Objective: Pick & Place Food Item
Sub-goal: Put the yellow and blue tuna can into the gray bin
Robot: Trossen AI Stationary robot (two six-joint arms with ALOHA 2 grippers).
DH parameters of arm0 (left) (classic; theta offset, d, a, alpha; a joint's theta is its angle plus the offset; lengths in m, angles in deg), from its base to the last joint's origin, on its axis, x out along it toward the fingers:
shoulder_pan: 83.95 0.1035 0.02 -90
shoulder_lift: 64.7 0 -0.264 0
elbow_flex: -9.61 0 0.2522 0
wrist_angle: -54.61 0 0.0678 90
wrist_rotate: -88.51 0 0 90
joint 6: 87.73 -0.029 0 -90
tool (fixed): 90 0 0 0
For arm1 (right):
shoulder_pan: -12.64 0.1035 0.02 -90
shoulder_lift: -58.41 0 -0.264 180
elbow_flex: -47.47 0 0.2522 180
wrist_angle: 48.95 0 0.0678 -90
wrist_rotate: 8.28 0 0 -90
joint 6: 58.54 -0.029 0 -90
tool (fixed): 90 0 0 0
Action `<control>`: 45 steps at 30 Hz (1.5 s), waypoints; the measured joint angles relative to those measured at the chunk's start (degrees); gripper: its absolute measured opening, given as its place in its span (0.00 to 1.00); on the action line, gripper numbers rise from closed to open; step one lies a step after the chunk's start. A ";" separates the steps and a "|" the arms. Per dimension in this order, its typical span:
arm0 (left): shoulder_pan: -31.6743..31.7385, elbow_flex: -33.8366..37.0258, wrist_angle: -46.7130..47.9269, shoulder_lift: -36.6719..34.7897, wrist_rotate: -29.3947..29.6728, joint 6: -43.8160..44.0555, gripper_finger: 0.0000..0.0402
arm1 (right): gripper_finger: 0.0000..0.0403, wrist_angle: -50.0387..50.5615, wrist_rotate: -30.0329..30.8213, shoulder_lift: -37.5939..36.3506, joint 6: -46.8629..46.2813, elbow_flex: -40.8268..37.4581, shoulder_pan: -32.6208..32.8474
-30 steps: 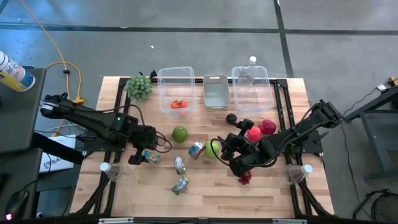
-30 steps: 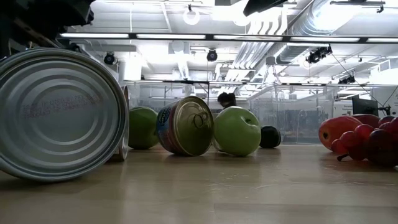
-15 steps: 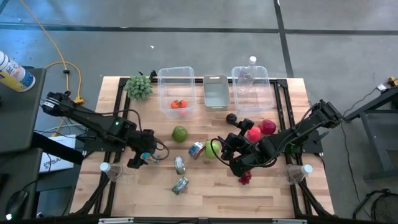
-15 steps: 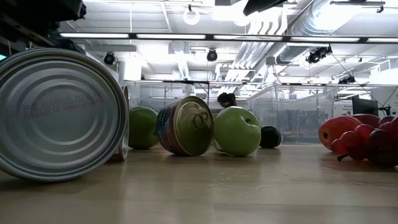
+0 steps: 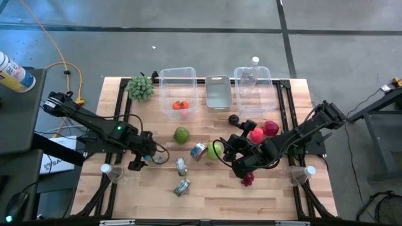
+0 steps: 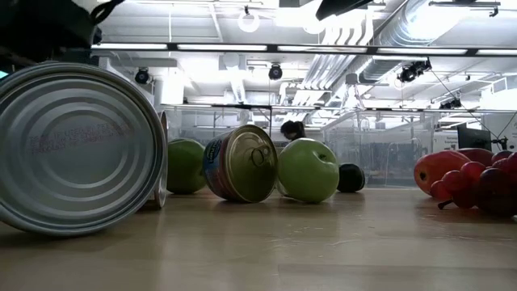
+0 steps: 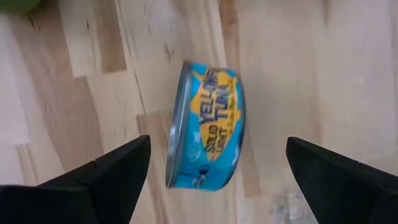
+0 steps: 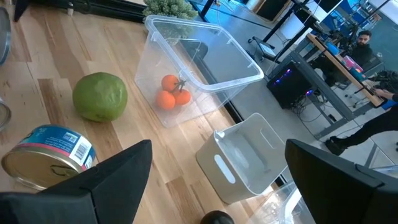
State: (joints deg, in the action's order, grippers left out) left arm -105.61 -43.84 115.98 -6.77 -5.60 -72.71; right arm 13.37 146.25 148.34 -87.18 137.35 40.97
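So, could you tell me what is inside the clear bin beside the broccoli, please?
The clear bin holds small orange-red tomatoes with green stems, lying on its floor; the right wrist view shows them too. The rest of the bin looks bare. Nothing covers it, as it has no lid.

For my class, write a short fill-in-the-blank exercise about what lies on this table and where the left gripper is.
1. The left gripper hangs open over a blue ____ can lying on its side.
2. The clear bin beside the grey tray holds small ____ tomatoes.
3. The broccoli lies at the table's ____ far corner.

Missing words: tuna; orange-red; left
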 joint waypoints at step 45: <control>1.67 1.11 -1.41 9.51 3.77 2.19 0.49 | 0.89 -1.50 -5.11 0.00 3.10 0.00 -0.02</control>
State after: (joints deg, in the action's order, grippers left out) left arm -103.94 -42.72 114.56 2.74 -1.83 -70.52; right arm 11.87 141.13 148.34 -84.08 137.35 40.95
